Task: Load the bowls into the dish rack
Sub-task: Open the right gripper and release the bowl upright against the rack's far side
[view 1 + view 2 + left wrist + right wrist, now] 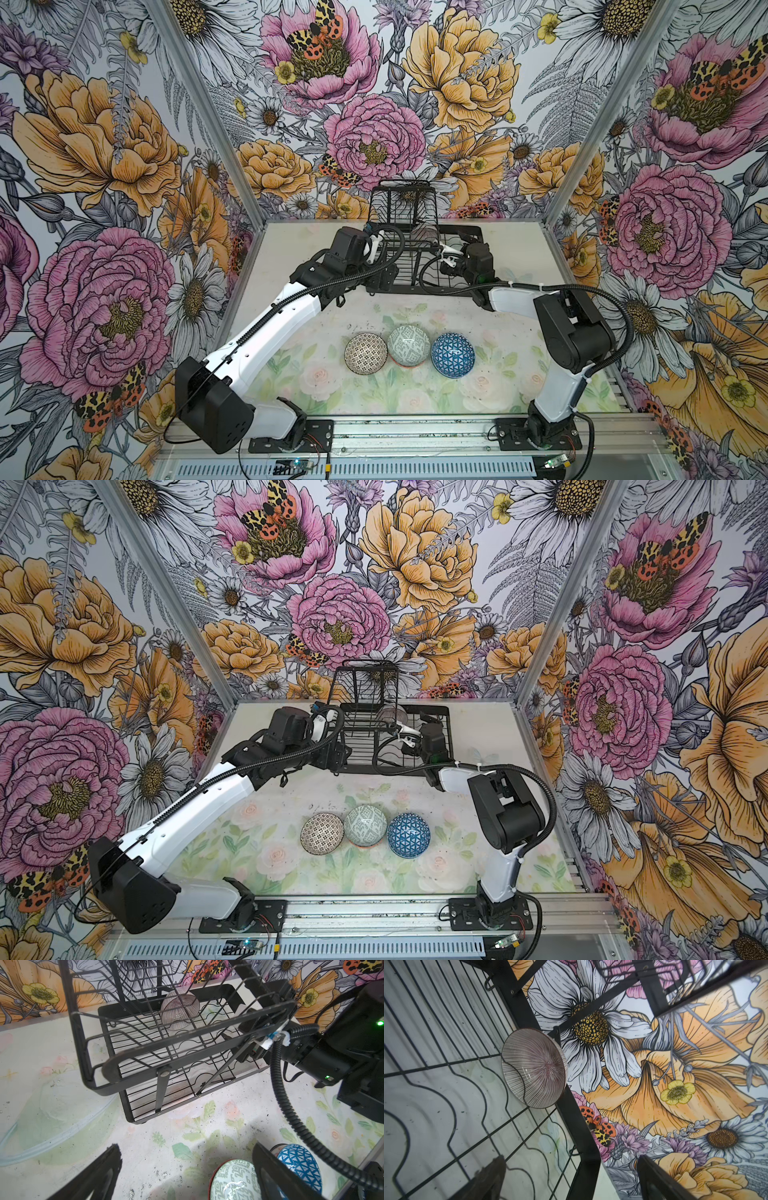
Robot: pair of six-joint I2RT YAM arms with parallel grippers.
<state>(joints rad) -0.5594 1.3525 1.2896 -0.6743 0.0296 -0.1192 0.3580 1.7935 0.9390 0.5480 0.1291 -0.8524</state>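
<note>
The dish rack (415,292) stands against the far edge of the surface (316,386), a little right of the middle. Its raised basket tier (403,199) sits over the rack's far left part.

One pink-lined bowl (533,1068) is loaded. It stands on its edge in the base wires, close to the rack's far rail and below the tier (179,1011).

The right arm (573,328) reaches in from the near right corner, with its wrist over the right half of the base tray. The right jaws are spread wide and hold nothing. Their fingers (660,1180) point toward the pink-lined bowl but stay apart from it.

The left arm (266,336) crosses the left half of the surface to the rack's near left corner. The left jaws are released and empty too, and their fingers (97,1176) hang over bare surface in front of the rack.

Three bowls lie in a row at mid-surface, nearer the near edge. The dotted bowl (365,354) touches the grey-green bowl (408,345), which rests on an orange-rimmed bowl (405,364). The blue-triangled bowl (453,355) lies dome up, just beside them.

A band of open surface separates the row from the rack's near edge, and more open surface lies between the row and each arm.
</note>
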